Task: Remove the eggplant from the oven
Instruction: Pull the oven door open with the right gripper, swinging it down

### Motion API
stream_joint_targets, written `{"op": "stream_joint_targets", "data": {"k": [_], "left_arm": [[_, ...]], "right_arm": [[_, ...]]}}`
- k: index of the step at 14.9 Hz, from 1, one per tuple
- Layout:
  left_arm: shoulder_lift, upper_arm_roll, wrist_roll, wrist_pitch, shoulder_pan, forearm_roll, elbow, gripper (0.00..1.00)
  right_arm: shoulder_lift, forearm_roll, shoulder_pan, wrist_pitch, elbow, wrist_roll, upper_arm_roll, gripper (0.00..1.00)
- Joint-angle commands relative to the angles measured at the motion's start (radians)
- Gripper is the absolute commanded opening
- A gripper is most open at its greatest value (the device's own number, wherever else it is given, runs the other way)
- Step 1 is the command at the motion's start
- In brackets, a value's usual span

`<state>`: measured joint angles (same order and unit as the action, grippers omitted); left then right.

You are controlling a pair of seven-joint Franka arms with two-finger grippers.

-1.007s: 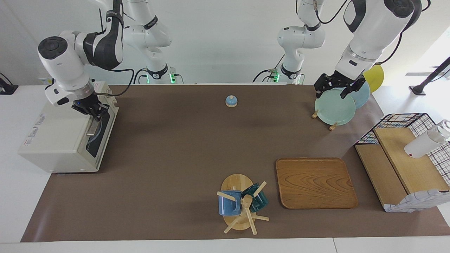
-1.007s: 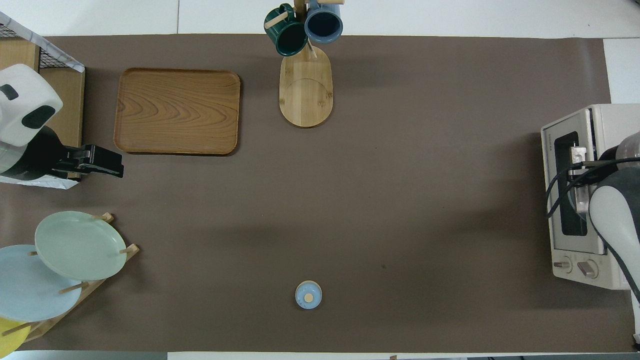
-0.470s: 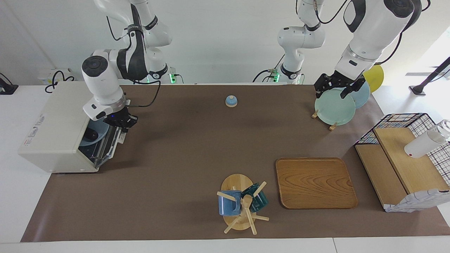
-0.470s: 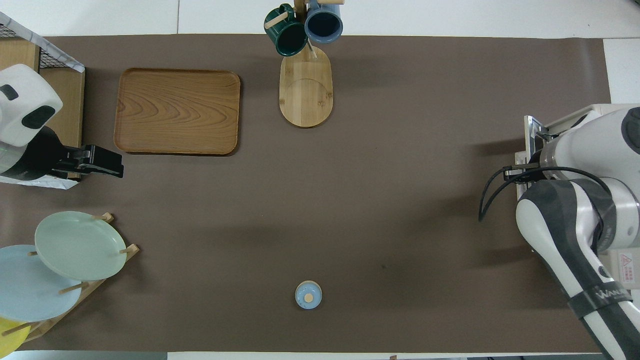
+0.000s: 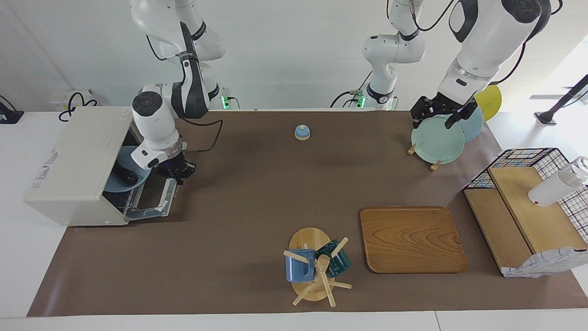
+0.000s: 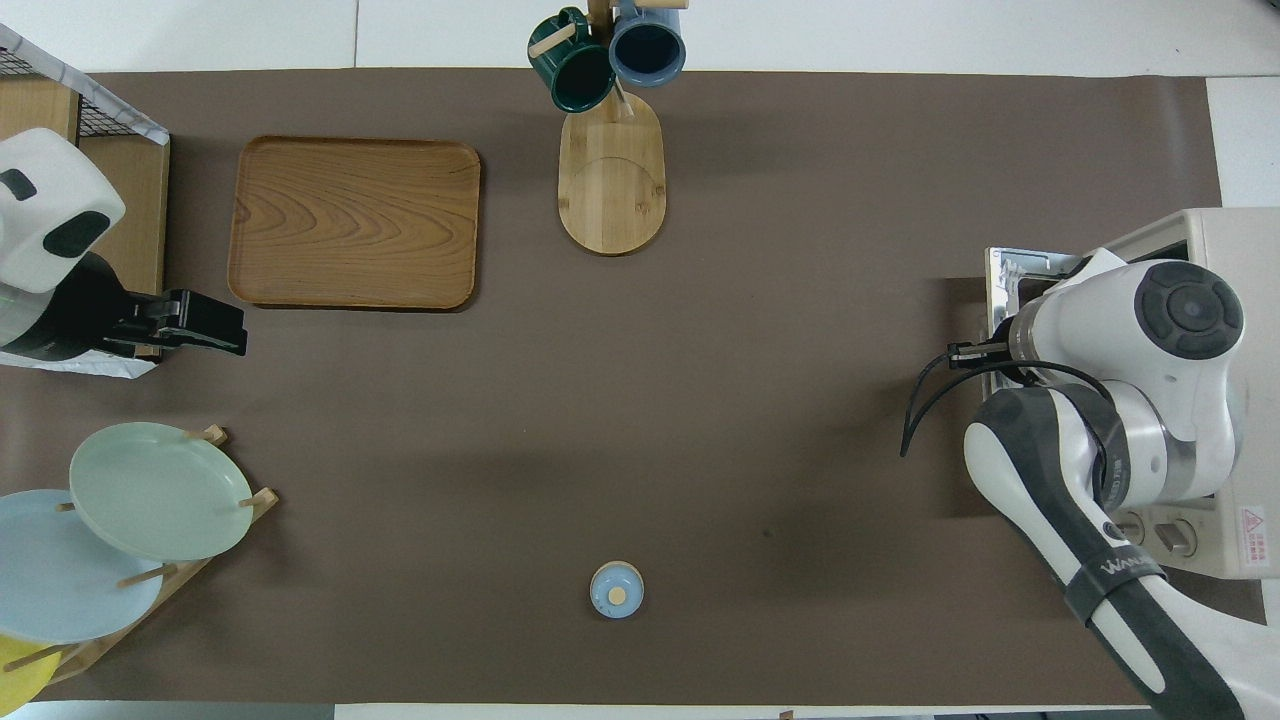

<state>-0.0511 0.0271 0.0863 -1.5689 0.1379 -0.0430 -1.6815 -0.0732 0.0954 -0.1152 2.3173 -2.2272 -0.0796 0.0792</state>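
Note:
The cream-white oven (image 5: pixel 69 156) stands at the right arm's end of the table and also shows in the overhead view (image 6: pixel 1235 230). Its door (image 5: pixel 154 197) hangs open, almost flat. Inside, a blue plate (image 5: pixel 115 185) carries a dark shape, the eggplant (image 5: pixel 125 175), only partly visible. My right gripper (image 5: pixel 177 174) is at the door's outer edge, shut on the handle; in the overhead view my own arm hides it. My left gripper (image 5: pixel 435 120) waits, open, above the table between the plate rack and the wooden tray.
A plate rack with a green plate (image 5: pixel 438 140) stands at the left arm's end, beside a wire basket with wooden shelves (image 5: pixel 528 207). A wooden tray (image 5: pixel 411 239), a mug tree (image 5: pixel 314 269) and a small blue bell (image 5: pixel 302 132) sit mid-table.
My right gripper has pulled the oven door from shut down to almost flat, moving away from the oven front. The blue plate and eggplant inside came into view. The left arm has not moved.

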Motion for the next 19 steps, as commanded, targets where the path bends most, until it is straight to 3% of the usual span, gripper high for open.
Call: {"op": "stream_joint_targets", "data": {"k": [1,7,13,15,18,19], "left_arm": [[-0.01,0.0,-0.002,-0.003,-0.001,0.019,-0.007,1.0],[-0.01,0.0,-0.002,-0.003,-0.001,0.02,-0.007,1.0],[-0.01,0.0,-0.002,-0.003,-0.001,0.02,-0.007,1.0],[-0.01,0.0,-0.002,-0.003,-0.001,0.02,-0.007,1.0],[-0.01,0.0,-0.002,-0.003,-0.001,0.02,-0.007,1.0],[-0.01,0.0,0.0,-0.003,-0.001,0.019,-0.007,1.0]], "right_arm": [[-0.029,0.009,0.009,0.03,0.0,-0.023,0.014,0.0],[-0.028,-0.042,0.0,0.065,-0.031,-0.046,0.014,0.0],[-0.077,-0.048,-0.096,0.139,-0.034,-0.158,0.016,0.0],[-0.077,-0.048,-0.1,0.04,0.038,-0.158,0.016,0.0],[-0.044,-0.049,-0.095,-0.203,0.162,-0.16,0.017,0.0],[-0.021,-0.049,-0.086,-0.272,0.188,-0.16,0.017,0.23]]}}
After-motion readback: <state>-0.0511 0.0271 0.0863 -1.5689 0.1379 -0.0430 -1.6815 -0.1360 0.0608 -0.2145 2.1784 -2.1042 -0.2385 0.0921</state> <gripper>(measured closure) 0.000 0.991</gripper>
